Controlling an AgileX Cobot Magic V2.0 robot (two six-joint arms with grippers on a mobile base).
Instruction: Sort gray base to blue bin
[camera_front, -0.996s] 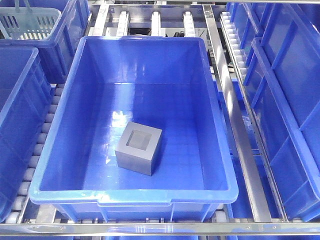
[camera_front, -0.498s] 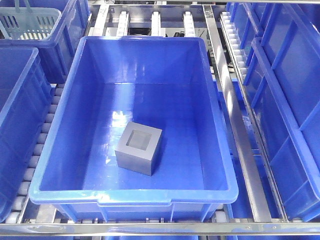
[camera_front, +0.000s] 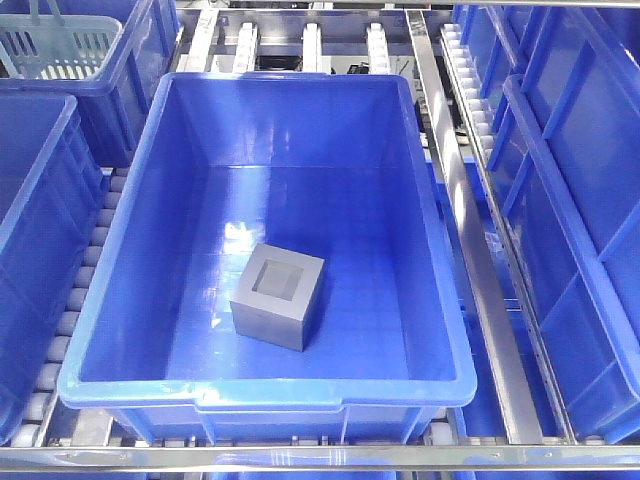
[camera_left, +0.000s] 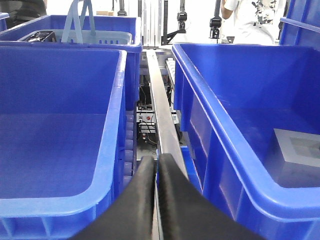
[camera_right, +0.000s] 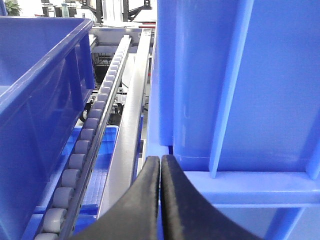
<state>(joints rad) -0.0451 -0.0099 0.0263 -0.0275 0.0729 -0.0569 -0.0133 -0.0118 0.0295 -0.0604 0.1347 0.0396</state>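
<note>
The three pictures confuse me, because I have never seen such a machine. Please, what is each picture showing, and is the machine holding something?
This is a robot with two arms, and each picture comes from a different camera. The front view looks down on a large blue bin on a roller rack; a gray base, a cube with a square recess facing up, lies on its floor. The left wrist view looks along the left gripper, shut and empty, between two bins; the cube shows at the right. The right wrist view shows the right gripper, also shut and empty, beside a roller track. Nothing is held.
</note>
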